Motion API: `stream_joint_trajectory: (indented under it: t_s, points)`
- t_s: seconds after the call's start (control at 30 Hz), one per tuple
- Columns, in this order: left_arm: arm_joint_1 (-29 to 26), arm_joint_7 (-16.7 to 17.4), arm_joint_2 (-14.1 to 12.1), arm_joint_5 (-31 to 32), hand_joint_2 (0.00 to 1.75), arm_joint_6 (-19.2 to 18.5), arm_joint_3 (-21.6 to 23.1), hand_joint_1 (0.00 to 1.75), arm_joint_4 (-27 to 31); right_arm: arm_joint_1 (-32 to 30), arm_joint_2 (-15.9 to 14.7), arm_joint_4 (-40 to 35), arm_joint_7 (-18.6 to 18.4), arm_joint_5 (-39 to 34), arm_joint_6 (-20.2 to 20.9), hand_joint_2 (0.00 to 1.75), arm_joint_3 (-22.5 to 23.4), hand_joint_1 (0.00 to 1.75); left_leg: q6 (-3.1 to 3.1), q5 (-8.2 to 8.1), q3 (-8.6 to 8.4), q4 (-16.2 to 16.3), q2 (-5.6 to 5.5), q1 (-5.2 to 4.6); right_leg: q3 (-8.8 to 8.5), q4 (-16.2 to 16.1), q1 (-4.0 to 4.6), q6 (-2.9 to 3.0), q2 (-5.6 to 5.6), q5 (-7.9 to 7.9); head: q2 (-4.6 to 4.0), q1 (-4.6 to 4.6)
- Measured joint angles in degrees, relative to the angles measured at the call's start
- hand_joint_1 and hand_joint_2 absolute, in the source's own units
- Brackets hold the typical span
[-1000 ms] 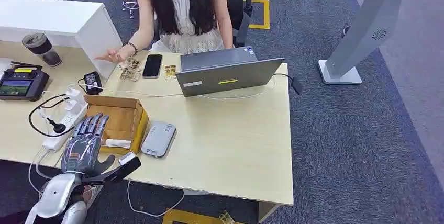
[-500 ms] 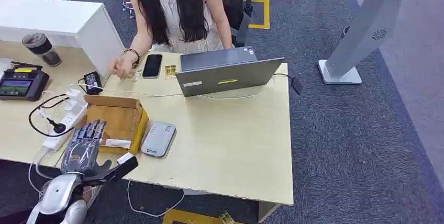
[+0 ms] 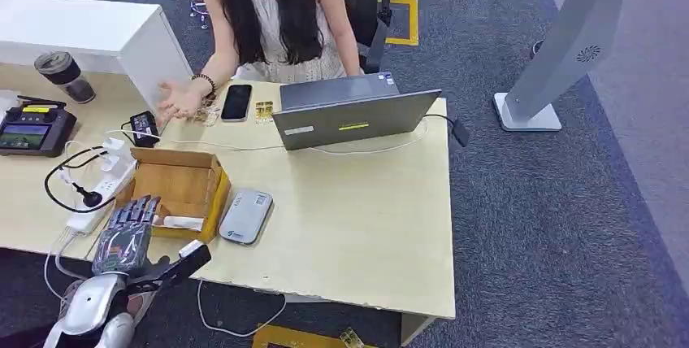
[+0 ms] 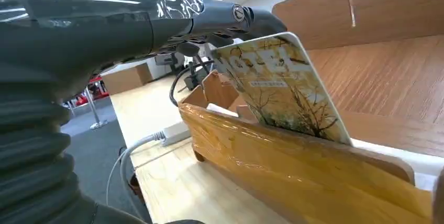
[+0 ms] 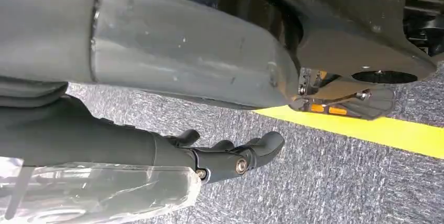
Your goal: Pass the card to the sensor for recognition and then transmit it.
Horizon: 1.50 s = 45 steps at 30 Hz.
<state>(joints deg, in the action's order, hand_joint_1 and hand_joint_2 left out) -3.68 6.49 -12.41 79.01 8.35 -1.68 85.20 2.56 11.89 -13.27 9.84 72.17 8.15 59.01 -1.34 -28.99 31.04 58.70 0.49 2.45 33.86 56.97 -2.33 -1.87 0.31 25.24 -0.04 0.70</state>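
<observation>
- The robot's left hand [image 3: 126, 230] reaches over the near rim of the wooden box [image 3: 180, 188] at the table's front edge, its fingers [image 3: 134, 210] laid side by side over the box; whether they pinch anything cannot be told.
- In the left wrist view the card [image 4: 282, 90], printed with grasses and pale lettering, stands tilted inside the box behind its taped front wall, just under the fingertips [image 4: 246, 17].
- The right hand [image 5: 230, 158] hangs over grey carpet beside a yellow floor line [image 5: 377, 132], fingers loosely curled, holding nothing.
- The grey card sensor [image 3: 245, 215] lies flat just beside the box.
- A laptop [image 3: 351, 112] stands further back.
- A person's hand [image 3: 180, 102] rests near a phone [image 3: 236, 102] at the far edge.
</observation>
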Motion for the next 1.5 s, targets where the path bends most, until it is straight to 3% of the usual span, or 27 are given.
stream_joint_trajectory:
  t_s: [0.37,0.57,1.33,1.37,1.4,1.5]
  points:
    - [0.08,-0.46,0.87,0.33,1.75,0.22,0.0,0.0,0.0,0.0,-0.02,0.0,0.17,0.0,0.0,0.0,0.0,0.0,0.0,0.0,0.0,0.0,0.0,0.0,0.0,0.0,0.0,0.0,0.0,0.0,0.0,0.0]
    - [0.86,-2.47,1.33,1.75,1.75,4.35,0.0,0.0,0.02,-0.01,-0.04,0.0,1.36,0.09,0.0,0.0,0.0,0.0,0.0,0.0,-0.01,0.0,0.0,0.0,0.01,0.0,0.0,0.0,-0.01,0.0,0.0,0.02]
    - [4.85,-2.43,2.73,2.69,1.75,4.66,0.04,0.0,-0.07,0.01,-0.04,0.24,0.83,2.32,0.0,0.0,-1.4,0.0,0.0,0.0,-0.02,0.0,0.0,0.0,0.01,0.0,0.0,0.01,0.01,-0.01,0.0,0.0]
    - [4.85,-2.38,2.73,2.69,1.75,4.66,0.04,1.01,-0.09,0.01,-0.04,0.24,0.81,2.49,0.0,0.0,-1.42,0.0,0.0,0.0,-0.02,0.0,0.0,0.0,0.01,0.0,0.0,0.01,0.01,-0.01,0.0,0.0]
    - [4.85,-2.38,2.73,2.67,1.75,4.66,0.04,1.75,-0.09,0.01,-0.04,0.24,0.83,2.69,0.0,0.0,-1.42,0.0,0.0,0.0,-0.02,0.0,0.0,0.0,0.01,0.0,0.0,0.01,0.01,-0.01,0.0,0.0]
    - [4.85,-2.42,2.71,1.64,1.75,2.78,0.04,1.75,-0.09,0.01,-0.04,0.24,0.74,3.1,0.0,0.0,-1.42,0.0,0.0,0.0,-0.02,0.0,0.0,0.0,0.01,0.0,0.0,0.01,0.01,-0.01,0.0,0.0]
